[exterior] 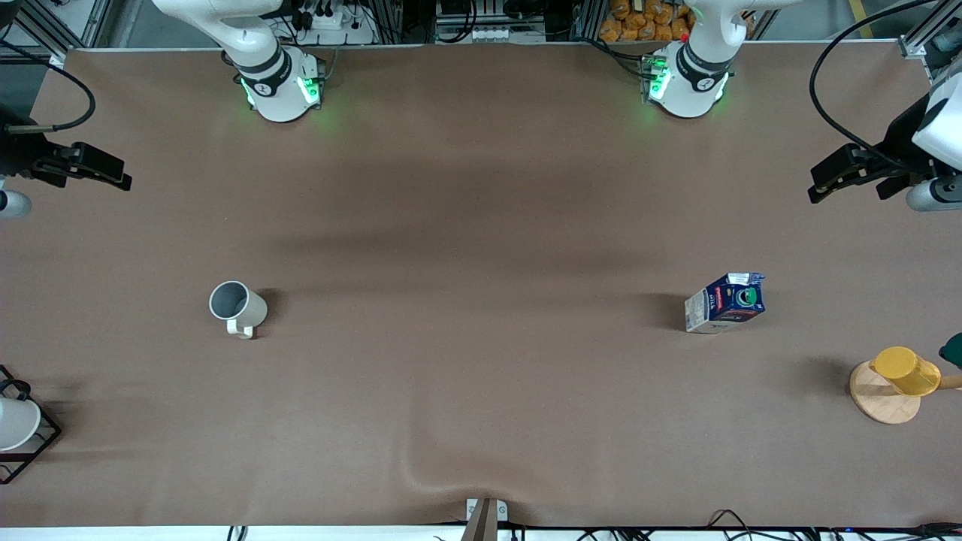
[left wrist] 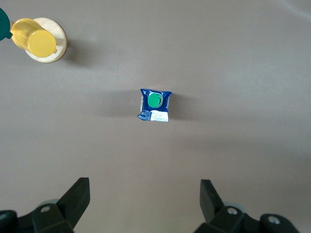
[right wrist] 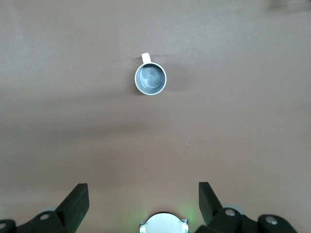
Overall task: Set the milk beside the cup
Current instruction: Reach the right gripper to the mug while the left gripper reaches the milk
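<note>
Hovering high, both arms parked at table ends. Front view: my left gripper (exterior: 827, 184) and right gripper (exterior: 113, 174) empty; milk (exterior: 725, 302) upright, well apart from cup (exterior: 237, 306).

Left wrist view: fingers (left wrist: 77, 196) spread wide, milk below and ahead; descend centred, close on whitish sides.

Right wrist view: fingers (right wrist: 76, 199) apart, cup ahead; this arm waits.

Brown table cover (exterior: 481, 225) wrinkled near front edge; yellow cup (exterior: 906, 370) near milk.

Brown surface (exterior: 481, 225), wrinkled at the camera edge. On it, upright: cup (exterior: 237, 306), milk (exterior: 725, 302), well apart. Round wooden base (exterior: 885, 394), wire rack (exterior: 22, 443) at opposite ends.
</note>
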Action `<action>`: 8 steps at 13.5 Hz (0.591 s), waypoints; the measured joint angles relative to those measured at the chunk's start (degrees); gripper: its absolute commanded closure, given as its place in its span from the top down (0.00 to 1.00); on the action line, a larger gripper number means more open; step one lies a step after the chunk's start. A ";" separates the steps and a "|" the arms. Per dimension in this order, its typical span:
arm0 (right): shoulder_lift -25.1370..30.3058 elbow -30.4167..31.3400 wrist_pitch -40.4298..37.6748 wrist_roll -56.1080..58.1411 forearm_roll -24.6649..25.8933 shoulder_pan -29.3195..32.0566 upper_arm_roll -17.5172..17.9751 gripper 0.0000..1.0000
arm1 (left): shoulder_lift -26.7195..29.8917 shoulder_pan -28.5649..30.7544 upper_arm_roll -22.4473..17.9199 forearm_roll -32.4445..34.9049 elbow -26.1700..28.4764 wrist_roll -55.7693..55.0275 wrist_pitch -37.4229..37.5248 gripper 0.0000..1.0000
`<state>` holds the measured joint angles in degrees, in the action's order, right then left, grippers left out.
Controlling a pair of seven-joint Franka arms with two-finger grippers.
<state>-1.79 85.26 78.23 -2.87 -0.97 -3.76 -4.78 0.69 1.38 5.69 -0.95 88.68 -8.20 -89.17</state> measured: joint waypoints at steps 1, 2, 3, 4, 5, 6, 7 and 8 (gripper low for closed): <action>0.00 0.00 0.00 0.00 0.00 0.00 0.00 1.00 | 0.00 0.00 0.00 0.04 -0.01 0.00 0.00 1.00; 0.00 0.00 0.00 0.00 0.00 0.00 0.00 1.00 | 0.00 0.00 0.00 0.07 -0.02 0.00 0.00 1.00; 0.00 0.00 0.00 0.00 0.00 0.00 0.00 1.00 | 0.00 0.00 0.00 0.08 -0.05 0.00 0.00 1.00; 0.00 0.00 0.00 0.00 0.00 0.00 0.00 1.00 | 0.00 0.00 0.00 0.08 -0.06 0.00 0.00 1.00; 0.00 0.00 0.00 0.00 0.00 0.00 0.00 1.00 | -0.06 -0.01 0.00 0.09 -0.04 0.00 0.00 1.00; 0.00 0.00 0.00 0.00 0.00 0.00 0.00 1.00 | -0.40 -0.09 0.04 0.09 0.08 0.02 0.02 1.00; 0.00 0.00 -0.02 0.00 0.00 0.00 0.00 1.00 | -1.18 -0.22 0.20 0.09 0.35 0.03 -0.03 1.00; -0.04 0.00 -0.03 0.02 -0.01 0.00 0.02 1.00 | -2.46 -0.46 0.42 0.09 0.69 0.02 -0.64 1.00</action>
<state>-1.83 85.26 78.20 -2.85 -0.99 -3.76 -4.76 -1.78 0.92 6.11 -0.86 89.37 -8.18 -89.81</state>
